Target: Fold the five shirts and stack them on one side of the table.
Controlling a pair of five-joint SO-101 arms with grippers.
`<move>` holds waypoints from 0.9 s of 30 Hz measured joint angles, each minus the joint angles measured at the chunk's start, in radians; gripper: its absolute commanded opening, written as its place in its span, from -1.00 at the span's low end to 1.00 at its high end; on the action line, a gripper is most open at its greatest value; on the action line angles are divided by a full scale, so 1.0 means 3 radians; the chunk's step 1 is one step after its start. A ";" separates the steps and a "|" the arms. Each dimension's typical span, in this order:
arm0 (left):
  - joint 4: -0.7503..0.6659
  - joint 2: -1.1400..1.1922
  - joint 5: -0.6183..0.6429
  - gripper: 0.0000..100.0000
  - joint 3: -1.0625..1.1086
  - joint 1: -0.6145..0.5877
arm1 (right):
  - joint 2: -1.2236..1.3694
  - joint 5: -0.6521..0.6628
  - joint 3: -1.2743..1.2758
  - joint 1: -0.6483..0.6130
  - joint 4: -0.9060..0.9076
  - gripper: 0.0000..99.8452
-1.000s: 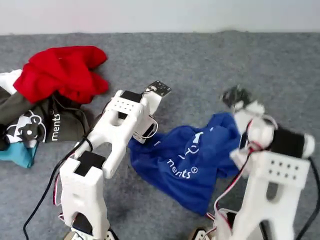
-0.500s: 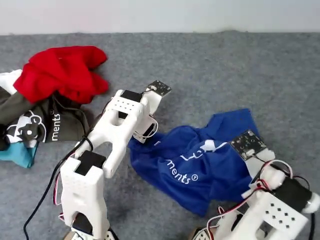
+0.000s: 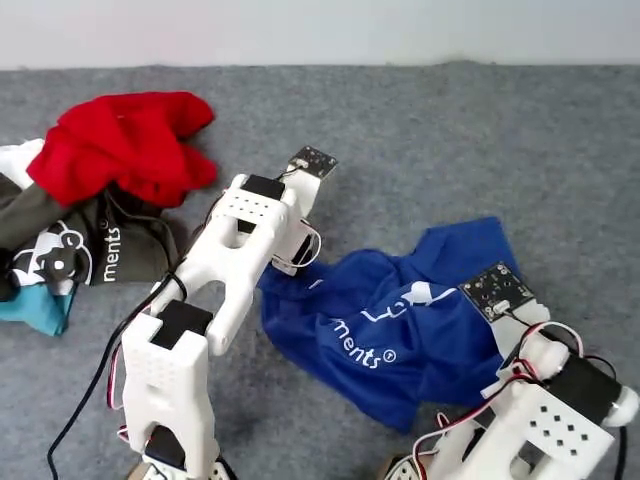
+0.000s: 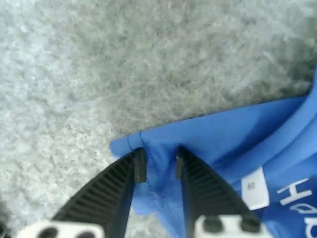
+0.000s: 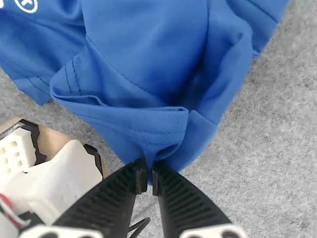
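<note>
The left hand (image 4: 158, 166) is narrowed on a corner of the blue shirt (image 4: 233, 134), with cloth bunched between its fingers. The right hand (image 5: 150, 176) is pinched almost closed on a hem at the garment's opposite edge. Between the two hands the shirt lies crumpled, print up, on the grey tabletop (image 3: 450, 130). Well past the left hand, on the side away from the right one, a red shirt (image 3: 125, 145) tops a loose heap with a dark printed shirt (image 3: 90, 245), a teal shirt (image 3: 35, 305) and a white shirt (image 3: 15, 160), none of them folded. The step in hand appears to be spreading the first shirt. The next move likely calls for the left hand to let go of it and lift away while the right one stays in place.
</note>
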 measured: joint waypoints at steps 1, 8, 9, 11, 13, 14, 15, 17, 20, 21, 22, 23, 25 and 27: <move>0.0000 0.0000 0.0000 -0.79 0.0000 0.0000 | 0.0000 0.0000 0.0000 0.0000 0.0000 -0.98; 0.0000 0.0000 0.0000 -0.97 0.0000 0.0000 | 0.0000 0.0000 0.0000 0.0000 0.0000 -0.98; 0.0000 0.0000 0.0000 -0.97 0.0000 0.0000 | 0.0000 0.0000 0.0000 0.0000 0.0000 -0.98; 0.0000 0.0000 0.0000 -0.97 0.0000 0.0000 | 0.0000 0.0000 0.0000 0.0000 0.0000 -0.98; 0.0000 0.0061 0.0000 -0.98 -0.0015 0.0005 | 0.0000 0.0000 0.0000 0.0000 0.0000 -0.98; 0.0000 0.0118 0.0000 -0.98 -0.0020 0.0005 | 0.0000 0.0000 0.0000 0.0000 0.0000 -0.98; 0.0000 0.0174 0.0005 -0.98 -0.0041 0.0005 | 0.0000 0.0000 0.0000 0.0000 0.0000 -0.98; 0.0000 0.0245 0.0015 -0.98 -0.0113 0.0005 | 0.0000 0.0000 0.0000 0.0000 0.0000 -0.98; 0.0056 0.0292 0.0026 -0.98 -0.0322 -0.0041 | 0.0000 0.0000 0.0000 0.0000 0.0000 -0.98; 0.0107 0.0312 0.0020 -0.98 -0.0435 -0.0061 | 0.0000 0.0000 0.0000 0.0000 0.0000 -0.98; 0.0159 0.0322 0.0046 -0.98 -0.0568 -0.0087 | 0.0000 0.0000 0.0000 0.0000 0.0000 -0.98; 0.0215 0.0322 0.0087 -0.98 -0.0711 -0.0118 | 0.0000 0.0000 0.0000 0.0000 0.0000 -0.98; 0.0276 0.0373 0.0194 -0.98 -0.1013 -0.0184 | 0.0000 -0.0005 0.0000 0.0000 0.0000 -0.98; 0.0281 0.0476 0.0276 -0.98 -0.1258 -0.0261 | 0.0000 -0.0005 0.0000 0.0000 0.0000 -0.98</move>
